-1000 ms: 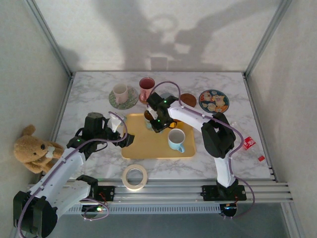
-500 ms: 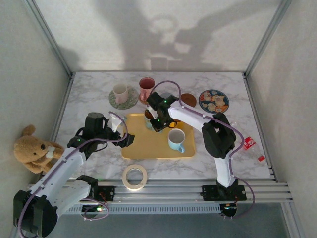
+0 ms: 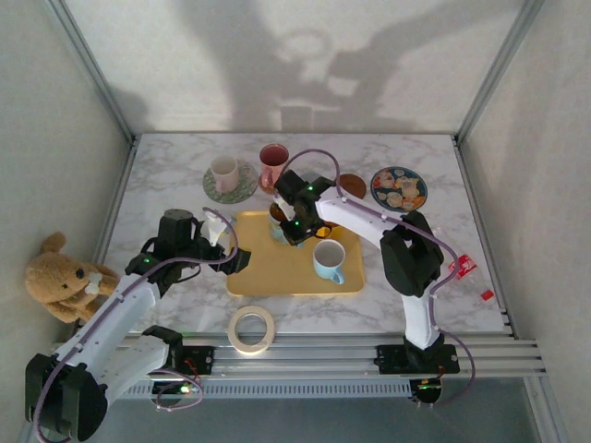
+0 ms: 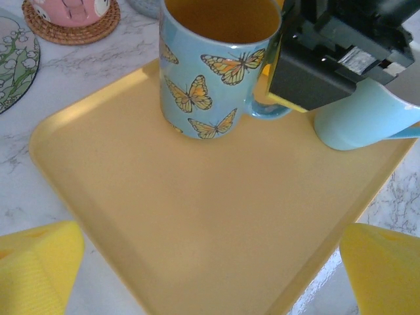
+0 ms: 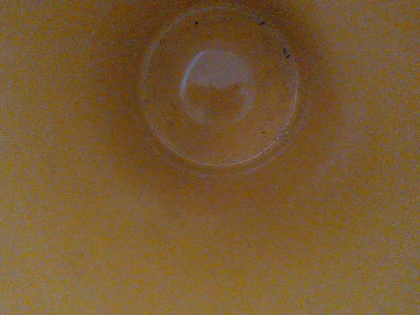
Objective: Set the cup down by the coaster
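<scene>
A butterfly-printed blue cup (image 4: 210, 72) with a yellow inside stands at the far left of the yellow tray (image 4: 197, 223). My right gripper (image 3: 284, 224) reaches down over it from above, shut on the cup's rim beside the handle. The right wrist view looks straight into the cup's yellow bottom (image 5: 220, 88). A bare brown coaster (image 3: 350, 185) lies on the marble behind the tray. My left gripper (image 4: 210, 275) hovers open over the tray's near left part, its yellow fingertips (image 4: 36, 262) wide apart with nothing between them.
A plain light-blue cup (image 3: 329, 258) stands on the tray's right half. Behind the tray are a pink mug (image 3: 273, 162) on a woven coaster and a pale cup (image 3: 223, 170) on a green mat. A cookie plate (image 3: 399, 187), tape roll (image 3: 252, 329) and teddy bear (image 3: 65, 277) lie around.
The right wrist has stayed almost still over the butterfly cup. The left arm, tray and cups have not moved.
</scene>
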